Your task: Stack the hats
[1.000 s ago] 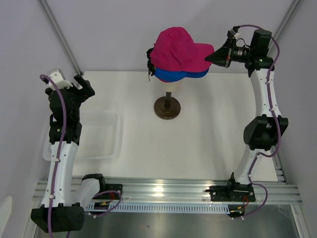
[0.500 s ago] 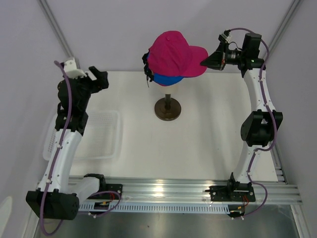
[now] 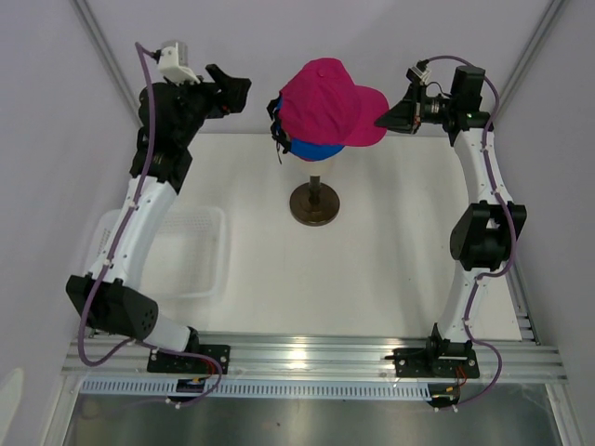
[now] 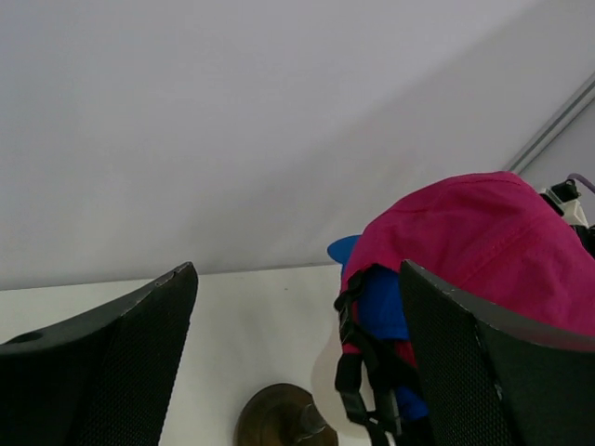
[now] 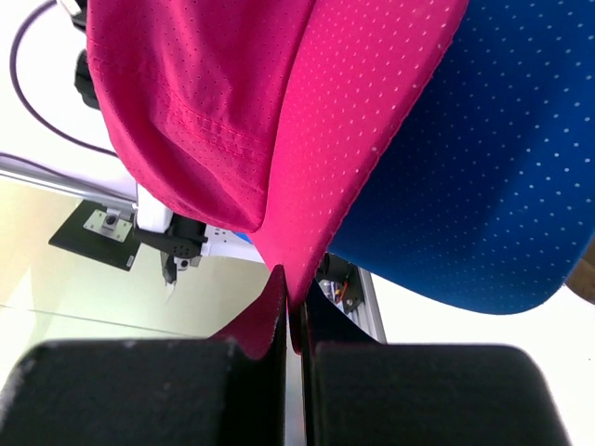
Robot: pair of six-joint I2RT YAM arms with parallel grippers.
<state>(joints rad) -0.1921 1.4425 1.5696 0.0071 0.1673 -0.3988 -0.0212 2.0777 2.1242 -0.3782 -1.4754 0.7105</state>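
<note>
**Magenta hat sits over blue above the stand; right hand not yet let go**

The white surface [image 3: 390, 242] carries one landmark, the dark round stand [image 3: 313, 202], at its far middle. A white basket [image 3: 200, 251] lies left of the stand, nearer the arm bases.

Directly above the stand sits the magenta hat [image 3: 321, 98], crown up and brim pointing to the stand's right. The blue hat [image 3: 311, 149] shows only as a rim beneath the magenta crown, so the two are nested one over the other. The fabric hides whatever carries them on top of the stand's post.

No other hat is in sight, so I judge the stacking all but done. What seems left is to release the top hat and perhaps settle it squarely.

The right arm rises to the right of the stand and bends in toward it at hat height. The right hand [image 3: 386, 116] is closed, and its wrist view shows the fingers pinching the edge of the magenta brim. The blue brim lies just behind the pinch and, as far as I can tell, outside it.

The left arm reaches up on the left of the stand to about the same height. The left hand [image 3: 232, 90] is spread wide and holds nothing. It points at the back of the hats but stays apart from them. Its wrist view frames the dark strap buckle between the fingers, though the buckle is farther off.
</note>
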